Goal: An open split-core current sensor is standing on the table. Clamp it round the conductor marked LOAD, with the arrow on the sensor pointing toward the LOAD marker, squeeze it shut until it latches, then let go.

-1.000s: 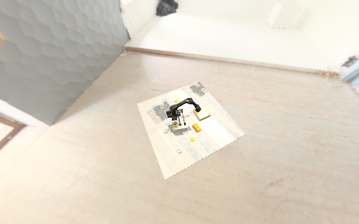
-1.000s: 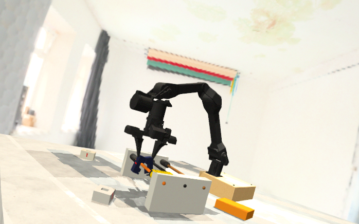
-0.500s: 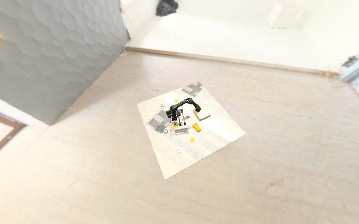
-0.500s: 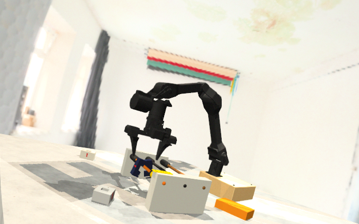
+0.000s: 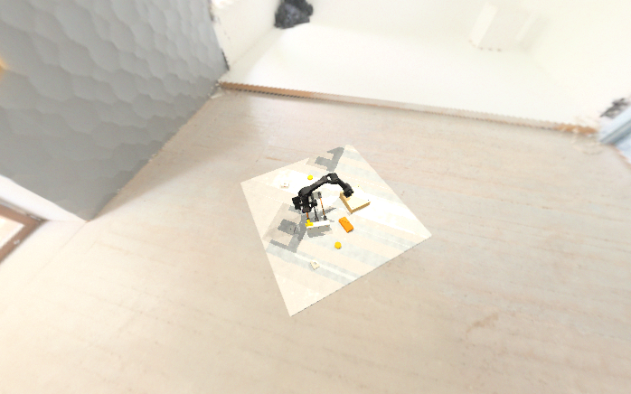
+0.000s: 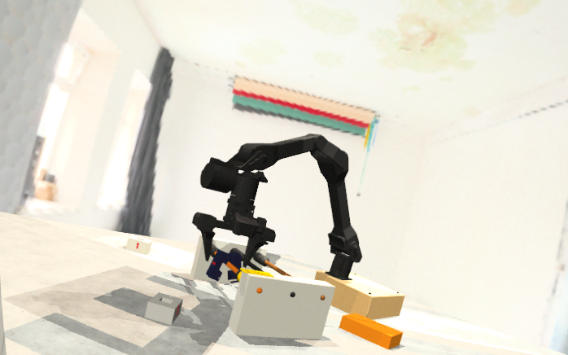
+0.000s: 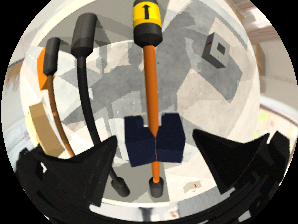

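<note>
The dark blue split-core sensor (image 6: pixel 220 258) (image 7: pixel 171 145) sits over the orange conductor (image 7: pixel 150 80) that carries the yellow LOAD band (image 7: pixel 147 20). In the wrist view the sensor's halves lie on either side, with a thin orange line in the seam between them. In the exterior view its legs point down and look spread; whether it is latched cannot be told. A small red mark shows on its left side; the arrow's direction is unclear. My gripper (image 6: pixel 226 260) (image 7: pixel 156 136) is open, its fingers on either side of the sensor and clear of it in the wrist view.
A black conductor (image 7: pixel 85 95) and a brown one (image 7: pixel 57 120) run beside the orange one, between white end panels (image 6: pixel 284 313). A grey block (image 6: pixel 163 310) (image 7: pixel 210 56) with a square hole, a white block (image 6: pixel 137 247) and an orange block (image 6: pixel 368 330) (image 5: pixel 345 224) stand around.
</note>
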Controlling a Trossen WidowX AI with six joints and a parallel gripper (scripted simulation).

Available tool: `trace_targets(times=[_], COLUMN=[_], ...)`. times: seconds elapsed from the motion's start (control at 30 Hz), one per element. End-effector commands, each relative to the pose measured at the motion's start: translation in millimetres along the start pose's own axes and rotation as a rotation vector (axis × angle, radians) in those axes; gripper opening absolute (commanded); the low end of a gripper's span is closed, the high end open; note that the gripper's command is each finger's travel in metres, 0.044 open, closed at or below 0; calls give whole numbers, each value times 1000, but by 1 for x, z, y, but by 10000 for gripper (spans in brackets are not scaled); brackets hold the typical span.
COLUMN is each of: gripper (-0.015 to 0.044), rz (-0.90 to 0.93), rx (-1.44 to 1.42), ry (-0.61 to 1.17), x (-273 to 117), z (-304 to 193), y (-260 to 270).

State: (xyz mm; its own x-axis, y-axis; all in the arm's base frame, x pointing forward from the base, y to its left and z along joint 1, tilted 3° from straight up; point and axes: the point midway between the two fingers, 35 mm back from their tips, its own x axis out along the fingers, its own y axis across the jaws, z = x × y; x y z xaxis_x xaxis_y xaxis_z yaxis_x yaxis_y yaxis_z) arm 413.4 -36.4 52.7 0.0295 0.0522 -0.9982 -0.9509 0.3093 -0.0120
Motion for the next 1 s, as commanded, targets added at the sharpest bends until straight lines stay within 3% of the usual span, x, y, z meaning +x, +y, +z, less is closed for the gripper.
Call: trace_targets(times=[0.0, 0.77, 0.97], gripper=[440, 440, 400], rz=[10, 11, 2], rx=[4, 4, 0], ry=[-2, -2, 0], x=[9, 33, 28], z=[0, 0, 0], y=[2, 2, 1])
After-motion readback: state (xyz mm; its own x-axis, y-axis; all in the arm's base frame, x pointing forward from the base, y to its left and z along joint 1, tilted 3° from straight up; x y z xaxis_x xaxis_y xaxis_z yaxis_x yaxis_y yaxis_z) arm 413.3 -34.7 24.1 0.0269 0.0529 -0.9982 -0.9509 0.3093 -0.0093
